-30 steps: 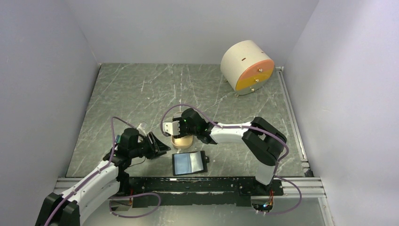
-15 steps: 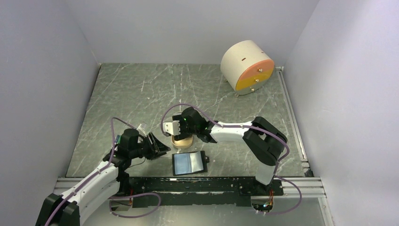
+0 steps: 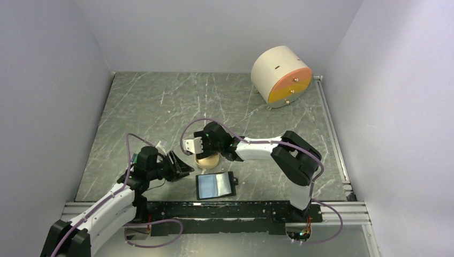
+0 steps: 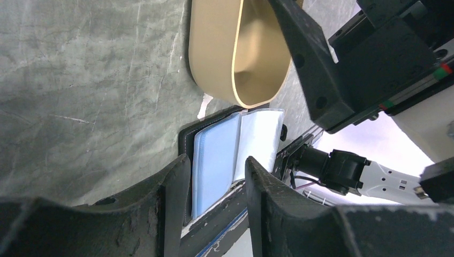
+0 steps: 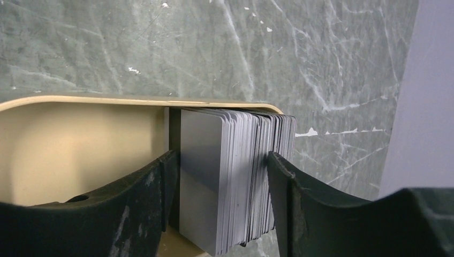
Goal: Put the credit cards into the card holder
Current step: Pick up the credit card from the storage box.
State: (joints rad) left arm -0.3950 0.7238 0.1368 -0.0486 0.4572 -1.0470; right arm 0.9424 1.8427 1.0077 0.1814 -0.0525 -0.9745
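Now, with the right gripper (image 5: 220, 156) spread astride the cards (image 5: 225, 182), not pinching them. On edge inside the tray (image 5: 80, 155), at the centre of the scene. Just near of that, lying open, the holder (image 3: 215, 185). Left of it, jaws parted and pointing toward it, the left gripper (image 4: 217, 161).

The counter (image 3: 160, 107) is showing a dark grey-green marble pattern with thin white veins. The credit cards (image 5: 225, 176) are looking grey to silvery-white, and the tray (image 5: 80, 144) is looking tan. The card holder (image 3: 215, 185) is showing a black border and glossy blue-grey pockets. At the upper right of the top view, the drum (image 3: 273, 67) is showing a beige side and an orange face.
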